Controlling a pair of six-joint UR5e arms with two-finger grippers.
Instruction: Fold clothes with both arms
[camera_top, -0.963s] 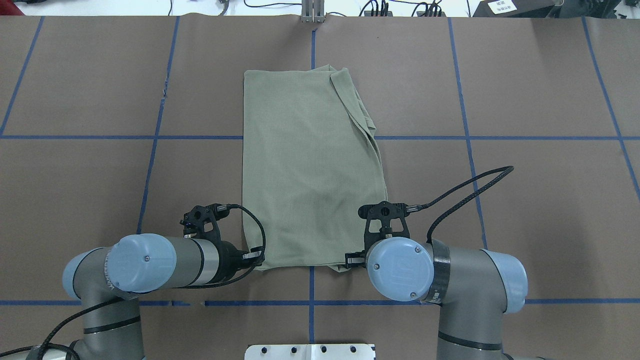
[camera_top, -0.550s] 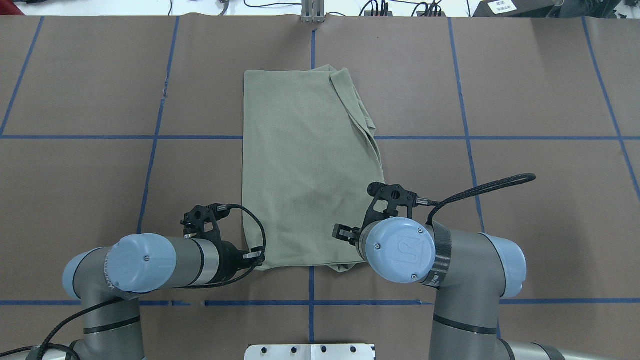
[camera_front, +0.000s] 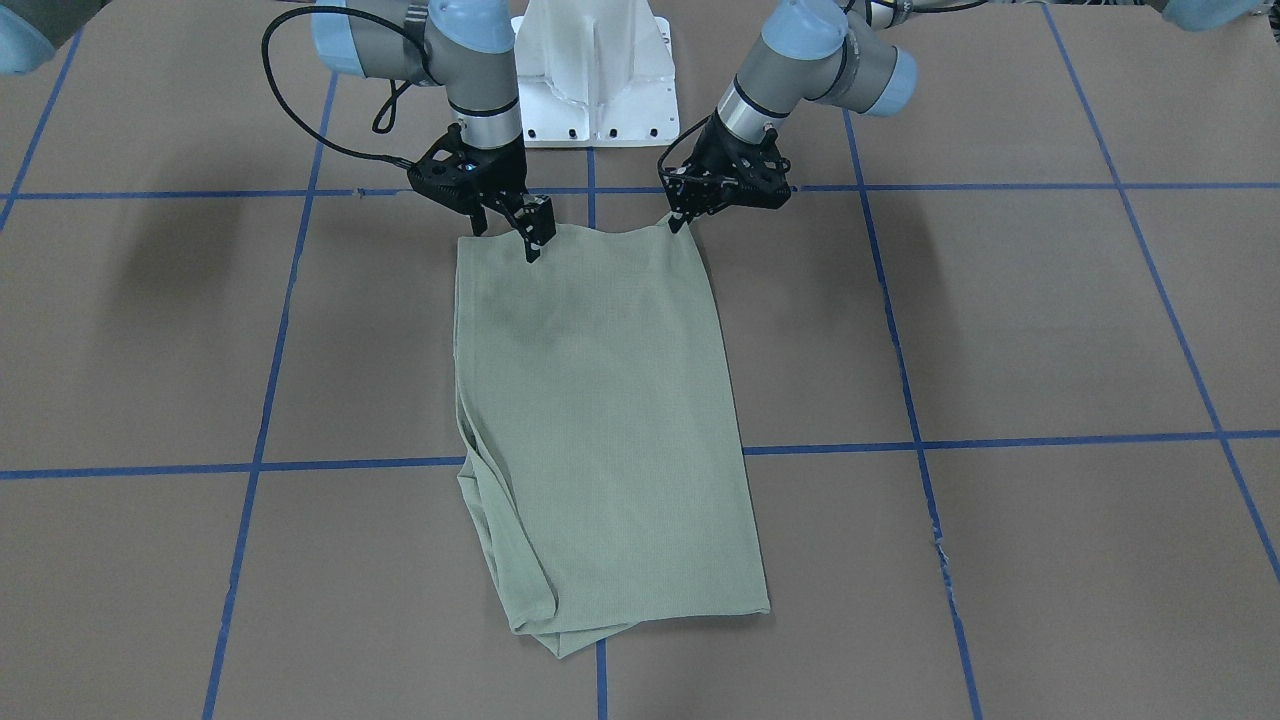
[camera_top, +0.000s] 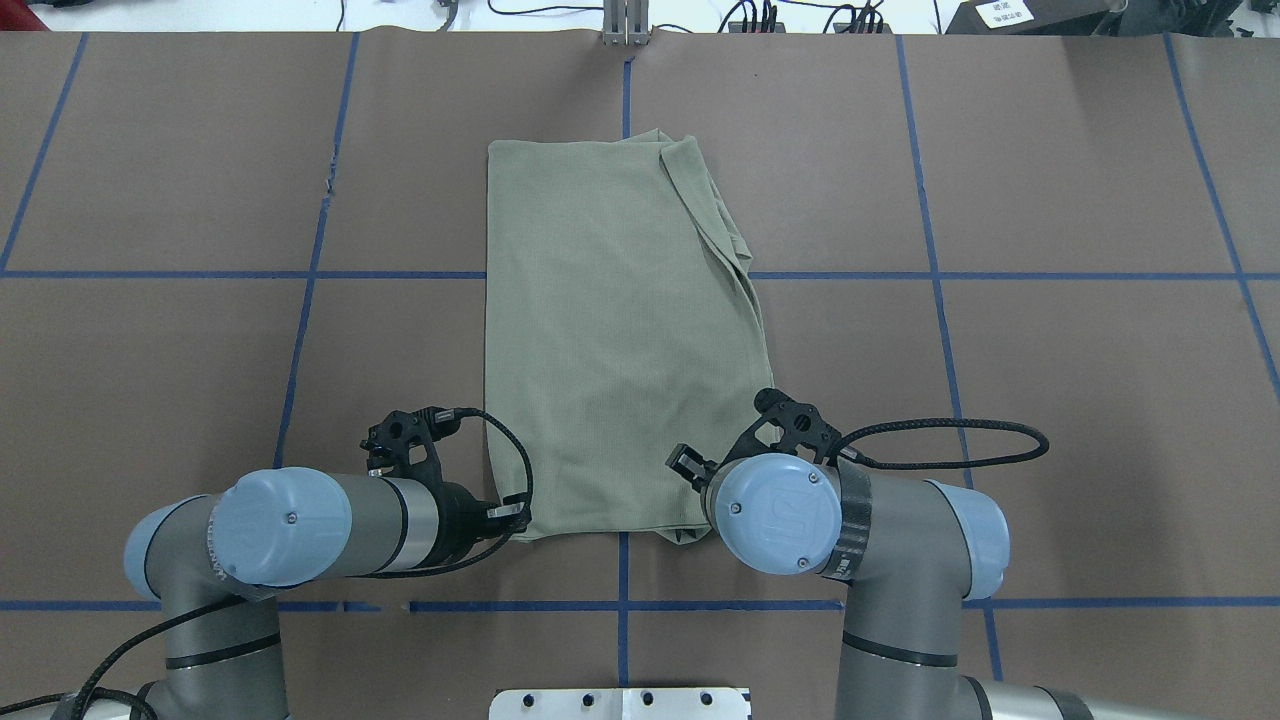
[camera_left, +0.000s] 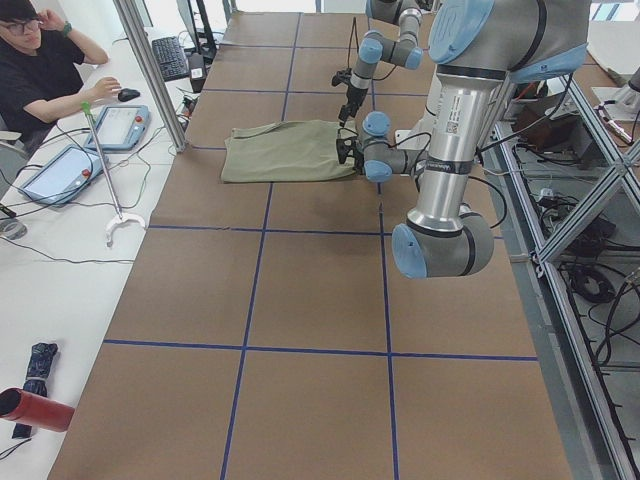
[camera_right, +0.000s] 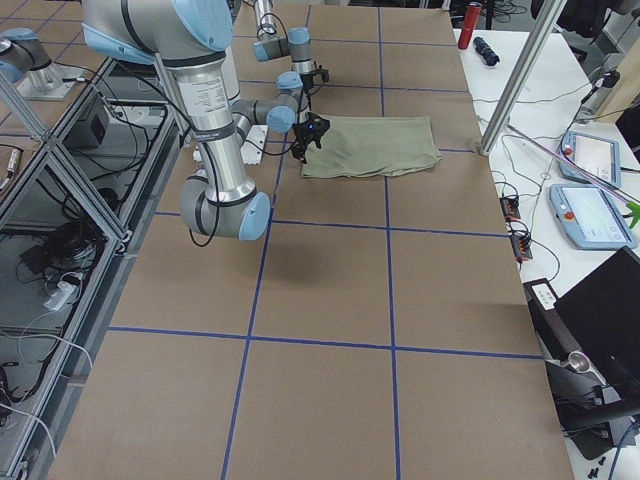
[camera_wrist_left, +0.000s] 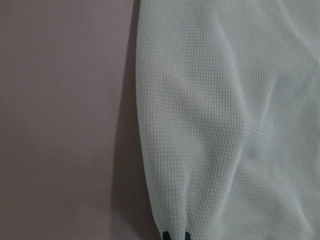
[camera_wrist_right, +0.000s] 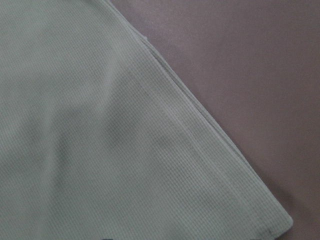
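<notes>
The pale sage-green shirt (camera_top: 620, 330) lies folded into a long rectangle on the brown table, with layered edges along its right side. It also shows in the front view (camera_front: 600, 400). My left gripper (camera_front: 679, 220) is shut on the shirt's near left corner (camera_top: 515, 515); the left wrist view shows fabric (camera_wrist_left: 225, 125) bunched between the fingertips. My right gripper (camera_front: 508, 228) is open just above the shirt's near right corner, with one finger (camera_top: 685, 462) showing over the cloth. The right wrist view shows the shirt's hem edge (camera_wrist_right: 200, 115) close below. Neck, tag and logo are hidden.
The white pedestal (camera_front: 595, 70) stands between the arm bases at the near edge. Blue tape lines (camera_top: 310, 275) cross the table. An operator (camera_left: 45, 70) sits past the far edge beside tablets and a metal post (camera_left: 150, 70).
My right gripper has left the near hem, moved forward and left over the shirt's near right corner, and its wrist has turned. The left arm and the shirt have not moved.
</notes>
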